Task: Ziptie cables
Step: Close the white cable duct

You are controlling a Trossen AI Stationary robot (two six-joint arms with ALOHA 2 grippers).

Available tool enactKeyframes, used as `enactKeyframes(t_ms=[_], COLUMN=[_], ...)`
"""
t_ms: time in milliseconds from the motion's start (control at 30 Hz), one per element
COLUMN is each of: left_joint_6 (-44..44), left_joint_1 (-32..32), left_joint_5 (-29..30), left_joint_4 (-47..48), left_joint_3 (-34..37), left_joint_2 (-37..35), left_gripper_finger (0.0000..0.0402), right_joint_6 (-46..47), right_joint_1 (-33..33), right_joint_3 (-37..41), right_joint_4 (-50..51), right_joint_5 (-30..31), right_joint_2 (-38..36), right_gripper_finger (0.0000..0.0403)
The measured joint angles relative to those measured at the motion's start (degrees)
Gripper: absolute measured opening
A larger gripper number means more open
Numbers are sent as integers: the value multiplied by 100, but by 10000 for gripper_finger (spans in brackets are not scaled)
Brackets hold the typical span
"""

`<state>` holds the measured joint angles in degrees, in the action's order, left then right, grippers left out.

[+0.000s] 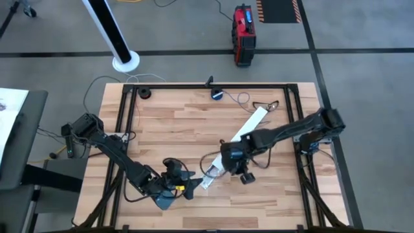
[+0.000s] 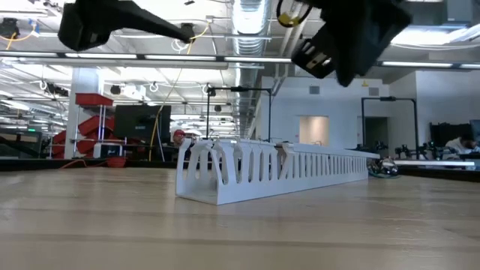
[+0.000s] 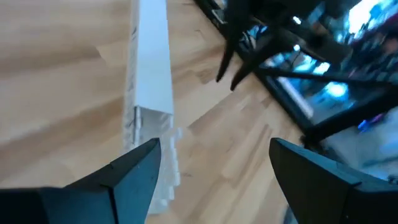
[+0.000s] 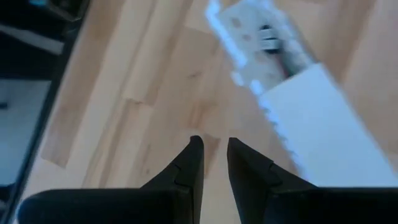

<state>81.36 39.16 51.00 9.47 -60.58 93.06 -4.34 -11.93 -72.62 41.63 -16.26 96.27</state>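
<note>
approach step: both grippers hover at the near end of the white duct, nothing held yet

high view: white duct [image 1: 240, 137] runs diagonally from lower centre up toward the upper right of the table [image 1: 168, 123]; its cover stops short of the lower end, so that end is open-topped. left gripper [image 1: 188, 182] sits at lower centre just beside that end, fingers [image 3: 134, 168] spread wide and empty. right gripper [image 1: 217, 157] is just above it over the duct, fingers [image 4: 189, 165] nearly together with a thin gap, holding nothing. cables: a thin dark loop [image 1: 264, 103] lies by the duct's far end at upper right, and something dark [image 4: 268, 36] shows inside the open end; can't tell if it's the wires. no ziptie visible. judgement: still positioning; next move likely needs one gripper to steady the duct while the other reaches the wires, so the bunch must be located first.
</note>
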Motion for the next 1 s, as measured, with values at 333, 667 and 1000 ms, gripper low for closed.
enactKeyframes(t_ms=[333, 667, 1000], left_joint_6=[207, 456, 616], left_joint_1=[-4, 77, 537], left_joint_5=[-307, -1573, -1634], left_joint_4=[-646, -708, -732], left_joint_3=[-9, -9, -9], left_joint_2=[76, 81, 81], left_gripper_finger=[295, 295, 295], right_joint_6=[-6, 105, -210], right_joint_1=[-669, -401, -4], right_joint_3=[-2, -7, -9], right_joint_4=[-1354, -1966, -2191], right_joint_5=[-358, -153, 121], right_joint_2=[660, 1260, 1474], right_gripper_finger=[65, 65, 65])
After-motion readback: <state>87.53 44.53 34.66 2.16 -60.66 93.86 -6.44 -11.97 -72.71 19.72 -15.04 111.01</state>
